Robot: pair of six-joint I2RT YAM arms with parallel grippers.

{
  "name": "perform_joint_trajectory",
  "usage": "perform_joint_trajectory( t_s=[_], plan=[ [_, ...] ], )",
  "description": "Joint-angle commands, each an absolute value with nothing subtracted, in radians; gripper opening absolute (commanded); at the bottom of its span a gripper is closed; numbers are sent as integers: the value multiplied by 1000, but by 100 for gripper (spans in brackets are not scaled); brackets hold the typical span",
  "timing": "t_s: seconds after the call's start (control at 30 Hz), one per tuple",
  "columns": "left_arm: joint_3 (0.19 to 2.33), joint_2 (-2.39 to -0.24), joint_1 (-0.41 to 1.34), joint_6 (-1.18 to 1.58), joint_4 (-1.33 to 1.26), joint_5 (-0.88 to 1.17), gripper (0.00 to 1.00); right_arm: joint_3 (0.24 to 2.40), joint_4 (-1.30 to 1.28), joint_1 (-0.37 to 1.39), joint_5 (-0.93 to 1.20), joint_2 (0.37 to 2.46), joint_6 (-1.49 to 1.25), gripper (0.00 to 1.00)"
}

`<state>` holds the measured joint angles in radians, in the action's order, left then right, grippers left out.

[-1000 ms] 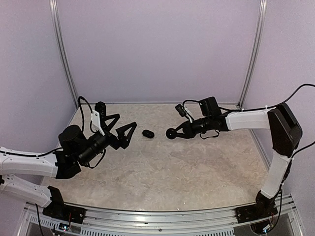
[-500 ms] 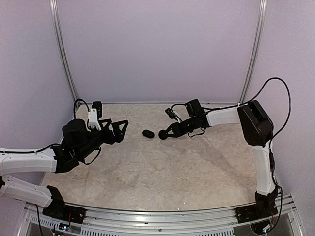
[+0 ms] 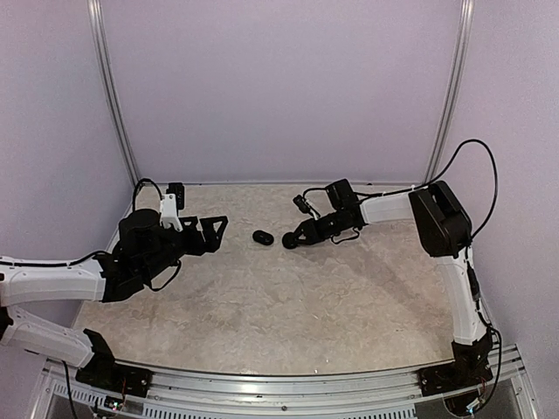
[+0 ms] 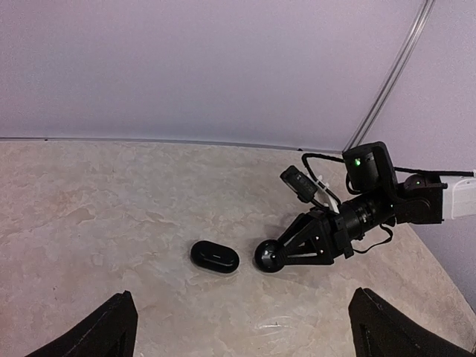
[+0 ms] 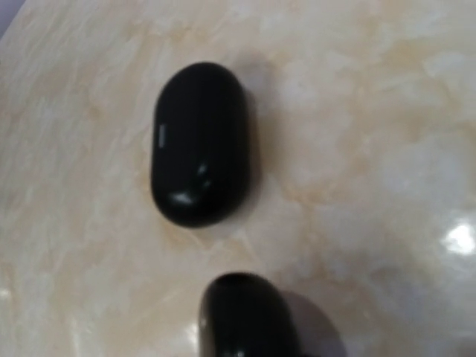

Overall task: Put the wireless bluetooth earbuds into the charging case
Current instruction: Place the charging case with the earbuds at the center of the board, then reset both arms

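Observation:
The charging case (image 3: 262, 236) (image 4: 214, 256) (image 5: 198, 141), a glossy black pebble, lies flat and shut on the beige table. Just right of it sits a second black rounded thing (image 3: 288, 241) (image 4: 268, 255) (image 5: 245, 316); what it is I cannot tell. My right gripper (image 3: 295, 237) (image 4: 286, 253) reaches in low from the right, its fingertips at that thing, and their gap is hidden. My left gripper (image 3: 210, 229) (image 4: 249, 335) stands wide open left of the case, with nothing between its fingers (image 4: 119, 327). The earbuds are out of view.
Purple walls close the back and sides, with metal rails (image 3: 113, 96) (image 3: 450, 96) at the back corners. The right wrist's cables (image 3: 367, 234) hang near the table. An aluminium frame (image 3: 279, 393) runs along the near edge.
My right arm has moved left with the black rounded thing, bringing it close beside the case. The left gripper has drawn back a little and turned level, still wide open.

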<state>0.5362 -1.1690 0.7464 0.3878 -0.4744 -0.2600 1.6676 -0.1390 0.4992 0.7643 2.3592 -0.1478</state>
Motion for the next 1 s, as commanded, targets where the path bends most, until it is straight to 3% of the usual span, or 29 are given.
perform_joint_trajectory(
  t_s=[0.0,0.13,0.4,0.6,0.97],
  plan=[
    [582,-1179,730,418,-444,-243,99,1688,-163,476,746,2366,-128,44],
    [603,-1193,724,428,-424,-226,99,1695,-190,470,707,2333,-99,66],
    [690,-1223,709,433,-320,-208,99,1653,-224,444,582,2142,-42,84],
    [775,-1231,685,443,-204,-229,99,1453,-144,414,418,1865,-47,98],
    [823,-1188,629,435,-89,-306,99,952,64,407,226,1365,-138,99]
  ],
)
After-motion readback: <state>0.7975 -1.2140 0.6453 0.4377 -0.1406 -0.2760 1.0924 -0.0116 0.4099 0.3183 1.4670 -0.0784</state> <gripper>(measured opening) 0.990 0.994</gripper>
